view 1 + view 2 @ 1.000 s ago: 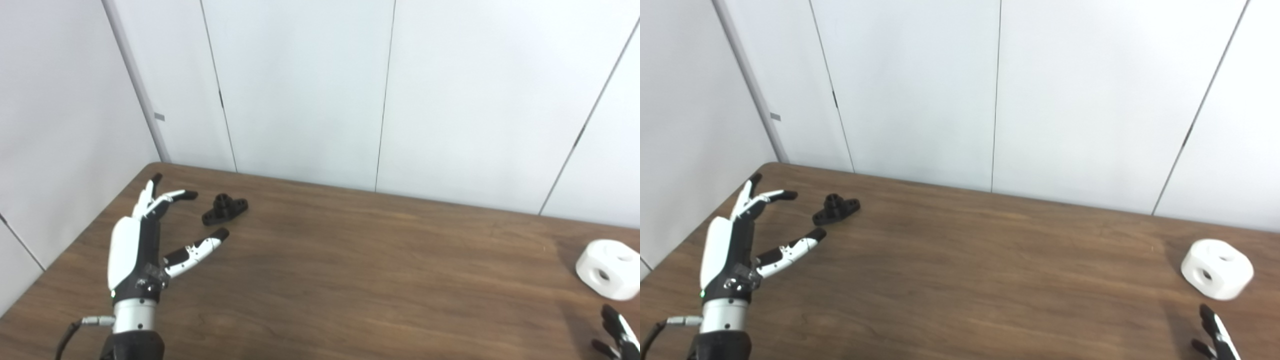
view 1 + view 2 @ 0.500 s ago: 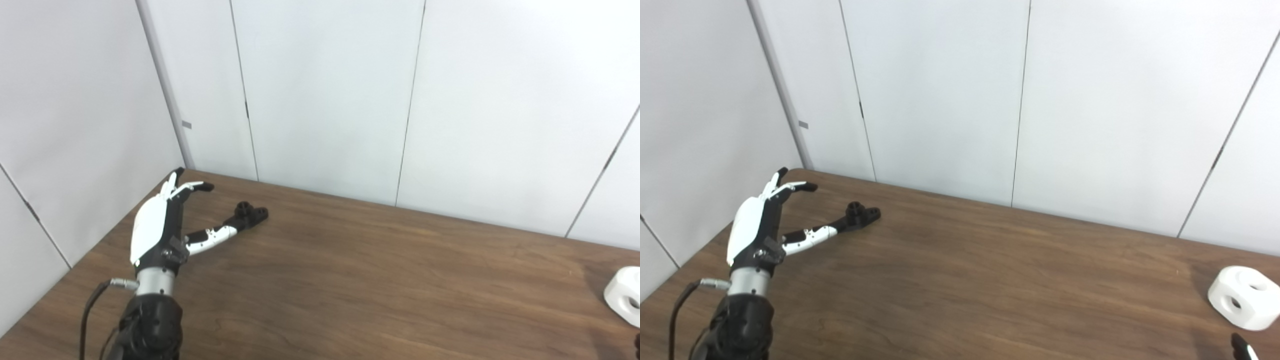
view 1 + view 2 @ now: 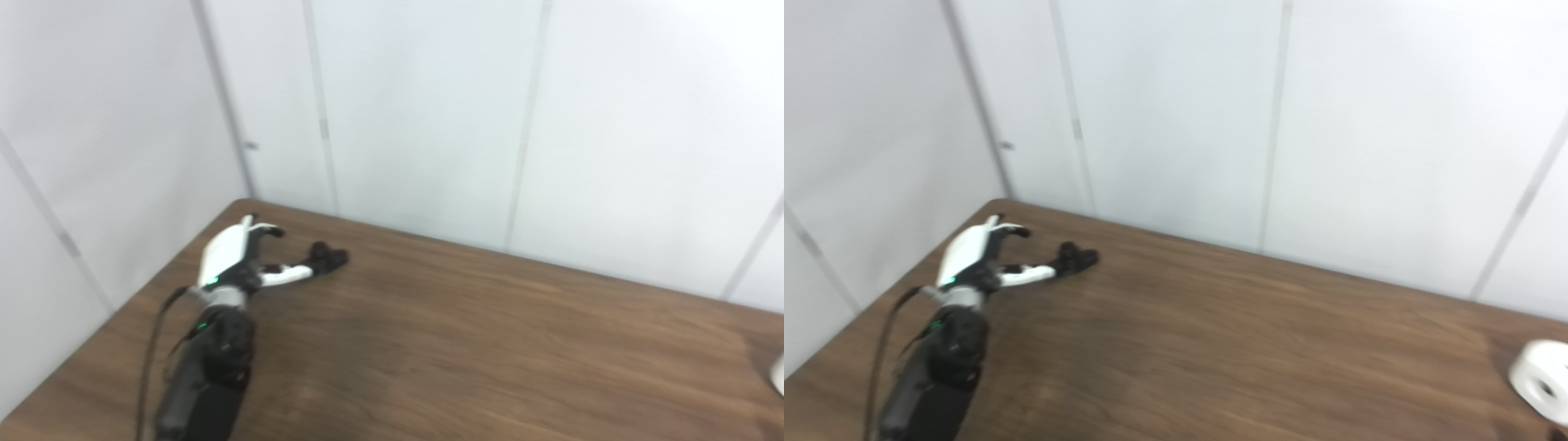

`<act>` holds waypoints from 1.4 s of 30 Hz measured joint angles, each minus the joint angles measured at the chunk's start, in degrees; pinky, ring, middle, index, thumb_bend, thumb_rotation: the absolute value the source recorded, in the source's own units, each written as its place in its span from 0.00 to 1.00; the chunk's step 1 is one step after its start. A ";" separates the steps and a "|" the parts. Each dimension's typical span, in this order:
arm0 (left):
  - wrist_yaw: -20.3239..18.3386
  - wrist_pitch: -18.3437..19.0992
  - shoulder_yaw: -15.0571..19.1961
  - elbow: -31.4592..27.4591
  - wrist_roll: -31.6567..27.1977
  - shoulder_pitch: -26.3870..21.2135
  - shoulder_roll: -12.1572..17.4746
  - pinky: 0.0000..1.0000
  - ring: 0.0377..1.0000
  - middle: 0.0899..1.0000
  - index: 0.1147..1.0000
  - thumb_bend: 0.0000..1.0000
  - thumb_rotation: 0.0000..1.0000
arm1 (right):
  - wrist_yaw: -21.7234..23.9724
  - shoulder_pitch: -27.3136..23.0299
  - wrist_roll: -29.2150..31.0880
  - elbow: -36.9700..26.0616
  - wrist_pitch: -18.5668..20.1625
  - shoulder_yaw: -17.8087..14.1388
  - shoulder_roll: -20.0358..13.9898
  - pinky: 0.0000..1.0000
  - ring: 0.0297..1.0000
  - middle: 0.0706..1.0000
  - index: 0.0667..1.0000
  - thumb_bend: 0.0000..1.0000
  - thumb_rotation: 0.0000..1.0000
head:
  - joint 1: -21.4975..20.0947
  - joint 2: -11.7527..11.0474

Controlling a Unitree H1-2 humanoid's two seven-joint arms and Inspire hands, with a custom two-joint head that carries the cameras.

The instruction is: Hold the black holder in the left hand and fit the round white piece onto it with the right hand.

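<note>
The small black plastic holder (image 3: 327, 258) lies on the bench near its far left corner, blurred in both views. The left hand (image 3: 236, 257), white-backed with black fingers, reaches toward it with its fingers spread apart and holding nothing: the thumb's dark tip meets the holder's near end, though the blur hides whether they truly touch, and the other fingers (image 3: 1012, 231) curl in the air to the holder's left. The round white plastic piece with holes in its side (image 3: 1540, 380) sits well apart at the bench's right edge, partly cut off by the frame. The right hand is out of sight but for a dark fingertip at the bottom right corner of the right eye view. The bench (image 3: 1225, 343) is dark brown wood-grain laminate, bare between the two parts. Behind and to the left stand plain white wall panels (image 3: 422, 110) with thin vertical seams.
</note>
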 measured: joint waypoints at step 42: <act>9.47 -0.16 -7.84 19.37 -2.90 -6.89 -0.38 1.00 1.00 1.00 0.74 1.00 0.36 | 0.88 5.40 1.71 -2.18 -1.74 -1.77 -1.56 1.00 0.97 0.95 0.99 0.53 0.88 | -2.11 1.32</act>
